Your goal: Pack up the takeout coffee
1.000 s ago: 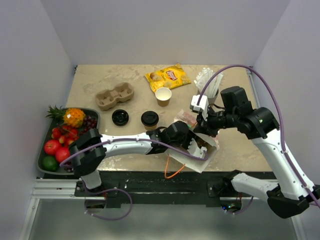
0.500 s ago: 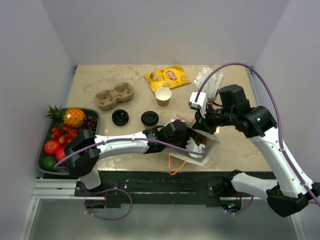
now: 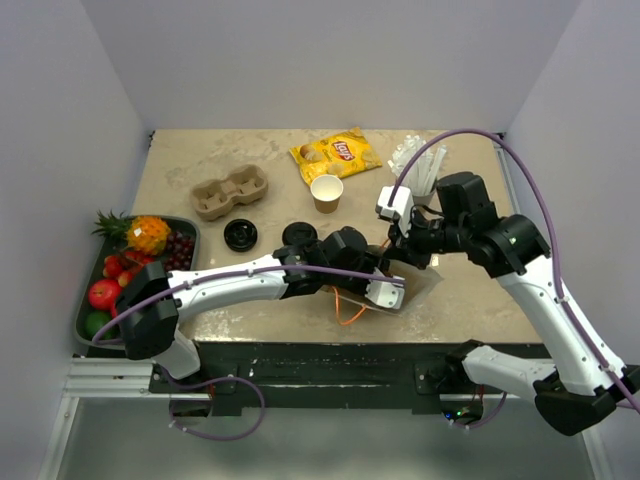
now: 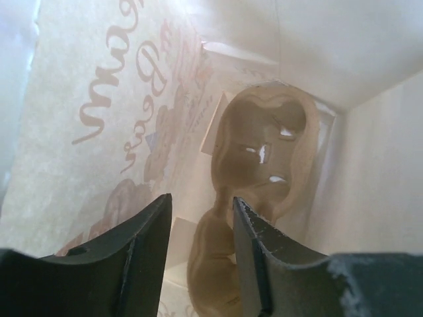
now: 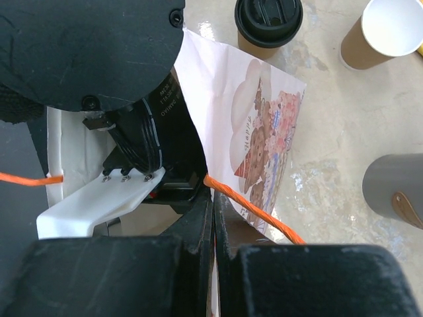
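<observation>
An open kraft cup stands at mid-table. A second kraft cup wearing a black lid stands just left of the white paper bag. A loose black lid lies further left. My left gripper is inside the bag, jaws apart with nothing pinched between them. A tan pulp carrier lies in the bag beyond the fingertips. My right gripper is shut on the bag's rim beside its orange handle.
Another pulp carrier sits at back left and a yellow chips bag at the back. A grey cup of wrapped straws stands close behind the right gripper. A fruit tray occupies the left edge.
The bag is still in about the same place. My left wrist has turned a little, still inside. The right gripper keeps its pinch on the rim.
</observation>
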`<state>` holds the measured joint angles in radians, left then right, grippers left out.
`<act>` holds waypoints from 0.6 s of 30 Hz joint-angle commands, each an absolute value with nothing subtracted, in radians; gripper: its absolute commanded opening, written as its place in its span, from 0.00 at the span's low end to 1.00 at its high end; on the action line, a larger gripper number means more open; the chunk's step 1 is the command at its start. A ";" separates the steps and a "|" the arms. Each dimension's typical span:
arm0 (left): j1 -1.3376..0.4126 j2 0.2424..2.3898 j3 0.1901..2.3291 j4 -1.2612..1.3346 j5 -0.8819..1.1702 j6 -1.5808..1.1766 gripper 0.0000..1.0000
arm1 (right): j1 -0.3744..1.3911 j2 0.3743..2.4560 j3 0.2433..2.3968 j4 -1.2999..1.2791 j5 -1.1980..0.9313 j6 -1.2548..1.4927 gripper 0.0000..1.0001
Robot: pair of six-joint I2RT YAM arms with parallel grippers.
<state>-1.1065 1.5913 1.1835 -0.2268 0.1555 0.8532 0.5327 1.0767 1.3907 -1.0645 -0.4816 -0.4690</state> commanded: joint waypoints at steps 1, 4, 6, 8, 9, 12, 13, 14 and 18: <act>-1.103 1.583 1.192 -0.242 0.212 0.830 0.45 | 0.535 1.052 1.411 -1.065 -0.459 -0.474 0.00; -1.100 1.586 1.181 -0.281 0.233 0.784 0.40 | 0.534 1.032 1.396 -1.032 -0.402 -0.459 0.00; -1.097 1.603 1.183 -0.308 0.247 0.758 0.34 | 0.534 1.006 1.394 -0.994 -0.356 -0.437 0.00; -1.097 1.617 1.163 -0.302 0.250 0.720 0.28 | 0.532 0.967 1.393 -0.945 -0.339 -0.422 0.00; -1.095 1.618 1.151 -0.276 0.244 0.713 0.26 | 0.534 0.950 1.388 -0.928 -0.342 -0.419 0.00; -1.095 1.617 1.114 -0.230 0.203 0.701 0.20 | 0.534 0.896 1.368 -0.891 -0.371 -0.420 0.00; -1.095 1.614 1.106 -0.221 0.184 0.706 0.20 | 0.537 0.888 1.365 -0.893 -0.380 -0.420 0.00; -1.095 1.596 1.094 -0.210 0.176 0.706 0.23 | 0.537 0.881 1.358 -0.908 -0.391 -0.432 0.00; -1.088 1.484 1.075 -0.088 0.222 0.703 0.48 | 0.535 0.868 1.316 -0.913 -0.394 -0.416 0.00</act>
